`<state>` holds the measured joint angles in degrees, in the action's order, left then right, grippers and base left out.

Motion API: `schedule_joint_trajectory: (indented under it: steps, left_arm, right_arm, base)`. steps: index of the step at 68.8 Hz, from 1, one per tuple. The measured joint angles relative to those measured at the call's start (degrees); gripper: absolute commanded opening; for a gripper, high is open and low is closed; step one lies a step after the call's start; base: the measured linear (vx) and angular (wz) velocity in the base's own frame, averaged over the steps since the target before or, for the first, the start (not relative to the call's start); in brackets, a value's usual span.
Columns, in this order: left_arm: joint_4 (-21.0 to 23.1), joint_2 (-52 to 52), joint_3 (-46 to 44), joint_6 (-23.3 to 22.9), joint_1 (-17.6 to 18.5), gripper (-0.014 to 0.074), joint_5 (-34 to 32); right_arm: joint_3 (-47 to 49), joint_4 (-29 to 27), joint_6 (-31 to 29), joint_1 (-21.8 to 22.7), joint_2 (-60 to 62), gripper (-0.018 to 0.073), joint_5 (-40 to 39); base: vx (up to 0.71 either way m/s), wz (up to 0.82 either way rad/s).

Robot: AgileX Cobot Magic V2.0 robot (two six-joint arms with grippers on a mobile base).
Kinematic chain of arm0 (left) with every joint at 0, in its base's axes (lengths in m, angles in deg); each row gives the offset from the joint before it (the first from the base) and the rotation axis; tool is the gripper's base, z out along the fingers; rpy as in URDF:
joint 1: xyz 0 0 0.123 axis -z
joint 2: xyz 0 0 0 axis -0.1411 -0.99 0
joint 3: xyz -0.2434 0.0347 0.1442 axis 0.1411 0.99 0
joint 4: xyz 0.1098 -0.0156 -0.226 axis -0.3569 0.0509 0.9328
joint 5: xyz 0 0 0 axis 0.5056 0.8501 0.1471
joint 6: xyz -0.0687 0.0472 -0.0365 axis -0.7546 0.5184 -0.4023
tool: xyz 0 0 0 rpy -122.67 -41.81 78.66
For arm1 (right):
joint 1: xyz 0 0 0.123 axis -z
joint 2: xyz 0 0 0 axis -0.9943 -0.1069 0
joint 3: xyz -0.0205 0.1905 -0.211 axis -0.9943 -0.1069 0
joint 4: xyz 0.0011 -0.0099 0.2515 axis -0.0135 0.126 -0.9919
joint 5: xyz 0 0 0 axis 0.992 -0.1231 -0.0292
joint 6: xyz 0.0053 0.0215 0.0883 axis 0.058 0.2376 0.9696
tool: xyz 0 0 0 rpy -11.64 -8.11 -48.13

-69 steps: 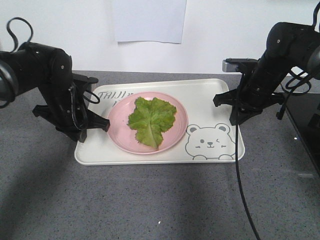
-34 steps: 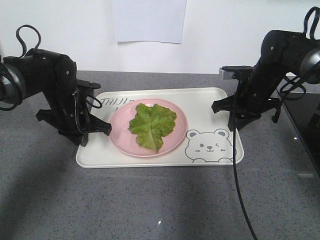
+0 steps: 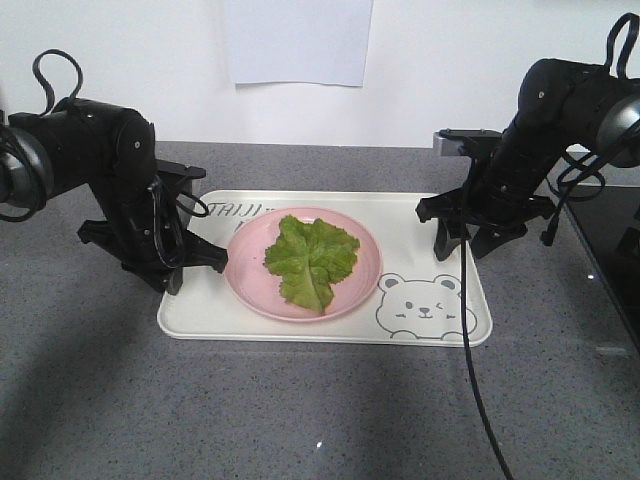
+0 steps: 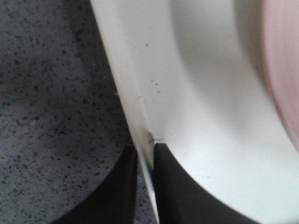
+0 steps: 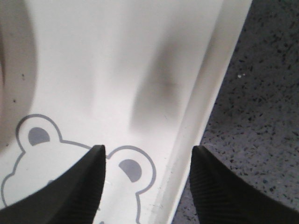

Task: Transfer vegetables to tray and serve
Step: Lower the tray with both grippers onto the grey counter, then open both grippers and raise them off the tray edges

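Front camera first: a grey speckled counter point(image 3: 300, 420) carries the cream tray point(image 3: 320, 330), with a white sheet of paper point(image 3: 297, 42) on the wall at twelve o'clock and a black cable point(image 3: 470, 370) trailing down past the tray's five o'clock corner. On the tray sits a pink plate point(image 3: 250, 290), and the lettuce leaf point(image 3: 312, 258) lies flat on it, just left of the bear drawing point(image 3: 425, 305). At nine o'clock the left gripper point(image 4: 145, 186) is pinched tight on the tray's rim. At three o'clock the right gripper point(image 5: 147, 182) stands spread wide, straddling the opposite rim. Since a second ago, the tray and left arm have shifted slightly rightward, the right arm slightly leftward.
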<state>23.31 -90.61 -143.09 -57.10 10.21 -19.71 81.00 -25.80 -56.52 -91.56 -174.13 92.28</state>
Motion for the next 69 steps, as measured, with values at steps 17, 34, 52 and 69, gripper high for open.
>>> schedule_joint_trajectory:
  steps: [17,34,52,69]
  left_arm:
    - [-0.18,0.00,0.00,0.81,0.32,0.0170,0.74]
    - [-0.80,0.00,0.00,0.81,0.32,0.0255,1.95]
    - [-1.03,0.17,0.00,0.62,0.32,0.0299,2.80]
    - [-1.05,3.42,0.00,-0.01,0.32,0.0297,2.43]
  right_arm:
    - [0.00,1.49,2.14,-0.39,0.00,0.0416,-0.07]
    - [0.00,3.03,3.34,-0.39,0.47,0.0415,-0.13]
    - [0.00,3.10,4.22,-0.39,3.77,0.0412,-0.12]
    - [0.00,3.10,4.40,-0.39,10.09,0.0321,-0.85]
  base:
    - [0.00,0.00]
    - [0.00,0.00]
    - [0.00,0.00]
    - [0.00,0.00]
